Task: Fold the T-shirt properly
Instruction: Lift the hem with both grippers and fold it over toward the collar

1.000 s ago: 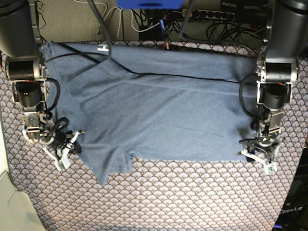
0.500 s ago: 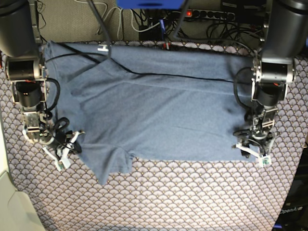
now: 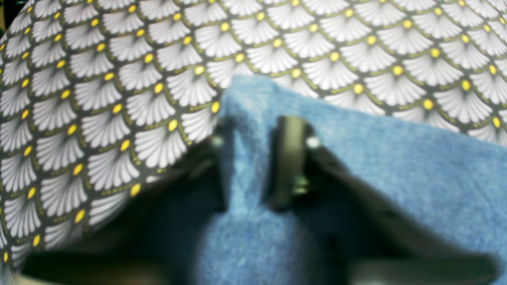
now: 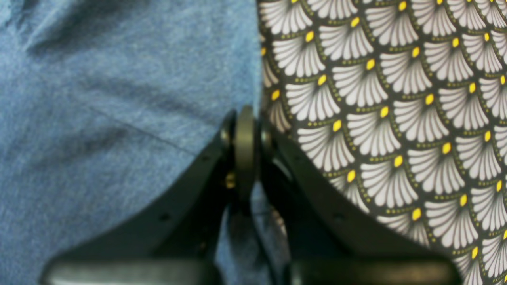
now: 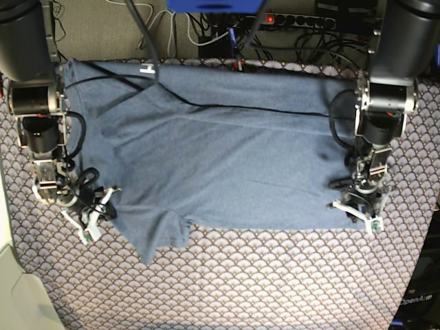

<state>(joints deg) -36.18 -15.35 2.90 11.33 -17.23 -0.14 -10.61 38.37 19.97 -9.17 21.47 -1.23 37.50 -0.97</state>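
Left gripper (image 3: 253,158) is closing on a ridge of the T-shirt (image 5: 220,158) — in the left wrist view blue cloth stands between the two black fingers (image 3: 287,158). Compared w/ one second ago, this arm has moved inward over the shirt's corner and the jaws have narrowed onto the fabric. Right gripper (image 4: 245,150) has not changed: jaws pressed together at the shirt's edge, a bit of blue cloth below them, but a real hold cannot be told. T-shirt lies spread flat on the scallop-patterned tablecloth (image 5: 275,282) — plain side up, one sleeve (image 5: 161,237) pointing toward the front edge.
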